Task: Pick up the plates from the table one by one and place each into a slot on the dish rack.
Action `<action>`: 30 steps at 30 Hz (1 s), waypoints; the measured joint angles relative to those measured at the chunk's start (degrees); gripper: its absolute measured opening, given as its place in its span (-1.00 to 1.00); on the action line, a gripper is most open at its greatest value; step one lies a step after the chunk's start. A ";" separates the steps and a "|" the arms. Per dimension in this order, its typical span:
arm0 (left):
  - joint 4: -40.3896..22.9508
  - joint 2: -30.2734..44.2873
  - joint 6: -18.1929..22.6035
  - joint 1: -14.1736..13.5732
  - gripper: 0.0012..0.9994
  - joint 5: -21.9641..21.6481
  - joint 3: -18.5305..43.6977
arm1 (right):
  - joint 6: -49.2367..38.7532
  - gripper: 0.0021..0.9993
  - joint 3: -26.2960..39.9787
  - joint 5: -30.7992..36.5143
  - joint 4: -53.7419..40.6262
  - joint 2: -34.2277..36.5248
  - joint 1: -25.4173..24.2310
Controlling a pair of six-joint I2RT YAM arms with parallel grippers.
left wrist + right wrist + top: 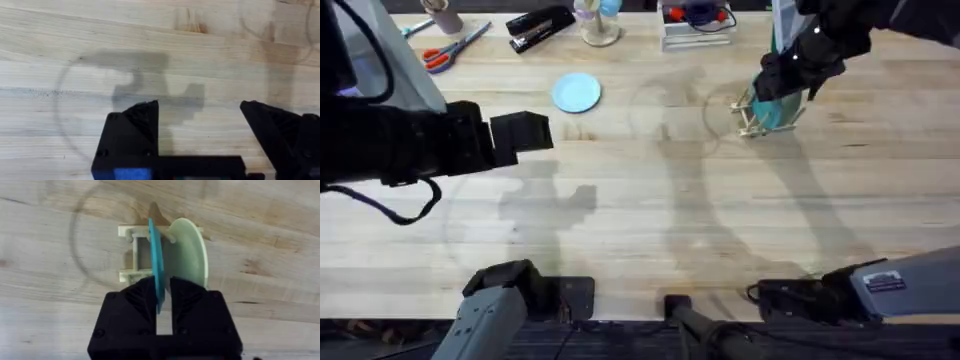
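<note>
Office-like desk: stapler [540, 27], scissors [451, 48]

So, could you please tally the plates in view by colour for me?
Teal plate, on edge in the dish rack, in the right gripper: 1
Light blue plate, flat on the table: 1
Pale yellow plate, in the rack: 1
Total: 3
</note>
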 joint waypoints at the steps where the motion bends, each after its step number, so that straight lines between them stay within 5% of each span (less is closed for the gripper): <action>1: 0.01 0.00 0.00 0.00 0.99 0.00 0.00 | 0.00 -0.65 0.02 0.00 0.00 -0.05 0.00; 23: 0.00 0.00 0.00 0.00 0.99 0.00 0.00 | -0.02 -0.20 1.11 9.88 -2.16 -13.43 -0.04; 30: 0.01 0.00 0.00 0.00 0.99 0.00 0.00 | -0.04 0.09 1.11 10.32 -4.89 -20.30 -0.04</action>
